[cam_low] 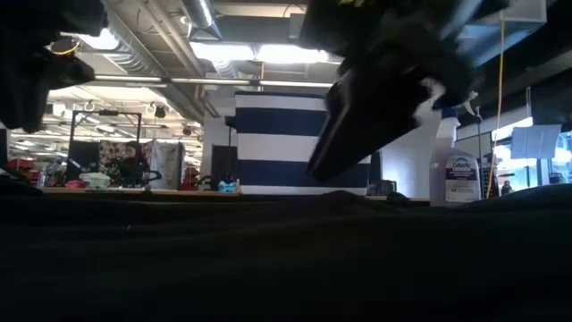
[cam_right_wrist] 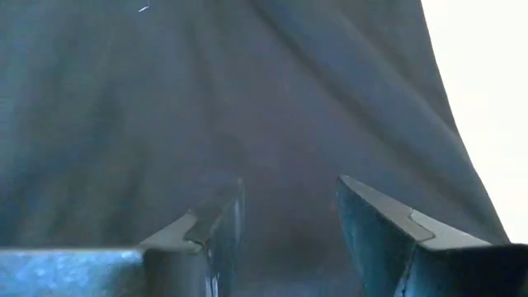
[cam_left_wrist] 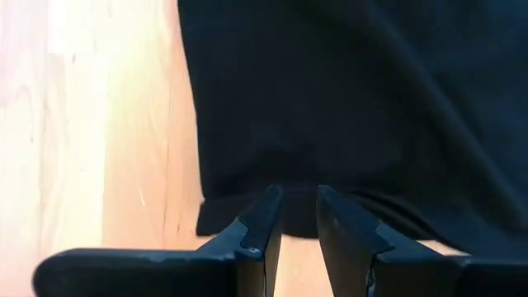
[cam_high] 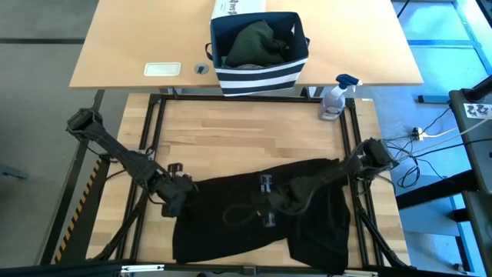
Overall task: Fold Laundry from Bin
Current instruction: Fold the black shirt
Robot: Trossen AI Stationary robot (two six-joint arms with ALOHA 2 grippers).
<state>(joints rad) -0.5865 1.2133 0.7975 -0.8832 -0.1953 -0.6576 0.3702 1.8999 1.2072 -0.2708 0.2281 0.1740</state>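
Observation:
A black garment [cam_high: 261, 219] of the laundry lies spread flat on the wooden table [cam_high: 246, 131] near its front edge. My left gripper [cam_high: 183, 198] hangs at the garment's left edge, pointing steeply down. Its fingers [cam_left_wrist: 262, 216] stand a narrow gap apart with bare wood showing between them, their tips just past the hem [cam_left_wrist: 239, 216], over the cloth. My right gripper [cam_high: 278, 204] hovers open over the middle of the garment [cam_right_wrist: 247, 99], nothing between its fingers. The bin [cam_high: 257, 77] stands beyond the table's far edge with a dark green garment [cam_high: 257, 42] lying in it.
A spray bottle [cam_high: 334, 98] stands at the table's far right corner. A white printed box [cam_high: 238, 8] sits behind the bin on the far desk, and a flat white thing [cam_high: 162, 69] lies on that desk's left. Bare wood shows between garment and bin.

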